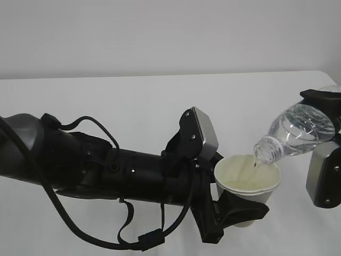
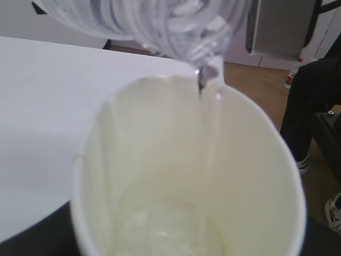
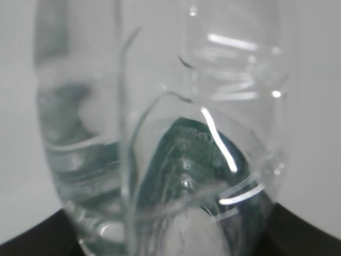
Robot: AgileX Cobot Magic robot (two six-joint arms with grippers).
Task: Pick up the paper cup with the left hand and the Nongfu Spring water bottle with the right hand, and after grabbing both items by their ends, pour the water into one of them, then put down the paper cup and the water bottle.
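Left tool (image 1: pixel 234 205) clamping paper cup (image 1: pixel 248 181), right tool (image 1: pixel 326 154) gripping tilted bottle (image 1: pixel 293 133)

White paper cup (image 1: pixel 247 180) held upright, clear bottle (image 1: pixel 294 133) tilted mouth-down over its rim, water (image 2: pixel 209 138) streaming in
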